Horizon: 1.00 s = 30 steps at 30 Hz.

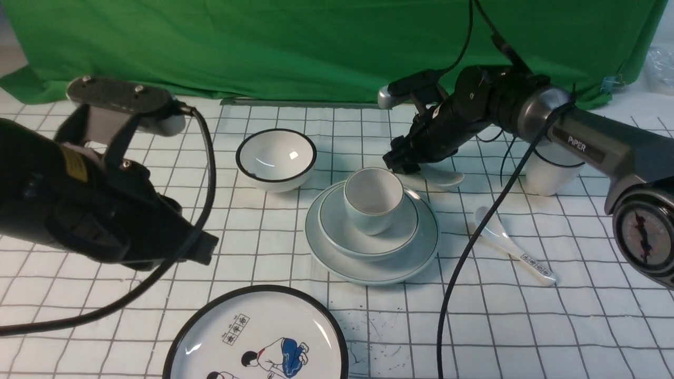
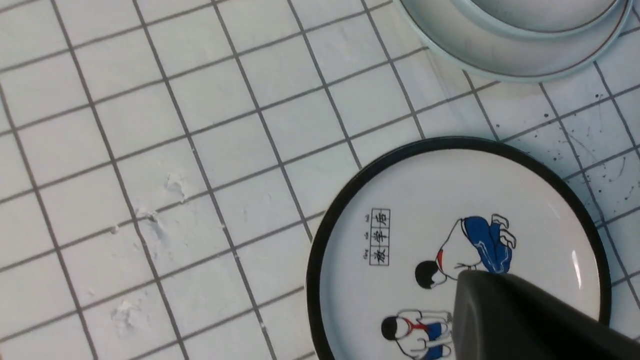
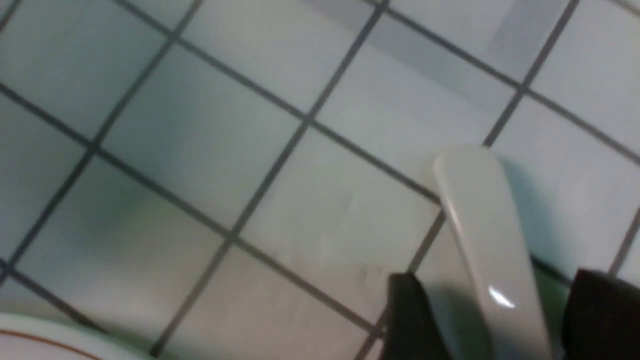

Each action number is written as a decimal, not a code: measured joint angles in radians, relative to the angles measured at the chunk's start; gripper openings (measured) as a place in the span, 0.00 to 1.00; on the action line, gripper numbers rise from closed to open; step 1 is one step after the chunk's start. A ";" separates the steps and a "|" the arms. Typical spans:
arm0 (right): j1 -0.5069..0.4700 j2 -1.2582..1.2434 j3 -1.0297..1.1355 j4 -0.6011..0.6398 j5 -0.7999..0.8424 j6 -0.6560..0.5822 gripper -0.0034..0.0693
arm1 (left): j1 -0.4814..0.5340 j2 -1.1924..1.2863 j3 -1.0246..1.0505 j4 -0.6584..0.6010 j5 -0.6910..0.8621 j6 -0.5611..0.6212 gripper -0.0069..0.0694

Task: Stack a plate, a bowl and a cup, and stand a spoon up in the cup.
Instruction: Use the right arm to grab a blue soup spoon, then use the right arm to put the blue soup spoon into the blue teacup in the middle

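Nearest, the black-rimmed plate with cartoon figures [image 1: 258, 342] lies on the white, grid-lined tabletop [image 1: 595, 326], cut off by the front view's lower edge. Over the left side hangs the left pincer [image 1: 202, 248], closed narrow, with nothing in it and well apart from the dishes.

Farther in, the plain grey-white plate [image 1: 374, 273] lies flat near the middle. The shallow bowl [image 1: 337, 226] sits inside its rim, and the squat cup [image 1: 374, 197] stands upright in that bowl, its mouth up and empty. To the right of this stack, the spoon with the printed label [image 1: 503, 237] lies slantwise, its handle toward the near right.

Beyond, the plain white spoon [image 1: 445, 178] lies just behind the stack, its scoop end toward the right. The right pincer [image 1: 403, 157] is down over its handle, standing wide, with one finger on either side and a gap showing at each; the spoon is not clamped. The deeper black-rimmed bowl [image 1: 276, 158] stands upright at the back left, and the taller black-rimmed cup [image 1: 550, 171] at the back right, partly hidden by the right arm. A green cloth [image 1: 263, 47] hangs behind everything.
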 joint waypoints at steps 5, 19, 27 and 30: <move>0.000 0.003 -0.059 -0.005 0.060 -0.005 0.27 | 0.000 -0.017 0.000 -0.034 0.035 -0.008 0.10; 0.012 -0.429 -0.149 0.047 0.351 -0.027 0.28 | 0.000 -0.048 0.000 -0.076 0.004 -0.004 0.10; 0.181 -0.762 0.586 0.082 -0.465 -0.039 0.28 | 0.000 -0.085 0.000 -0.077 -0.040 0.014 0.10; 0.231 -0.774 0.842 0.081 -0.885 -0.004 0.28 | 0.000 -0.086 0.000 -0.077 -0.040 0.014 0.10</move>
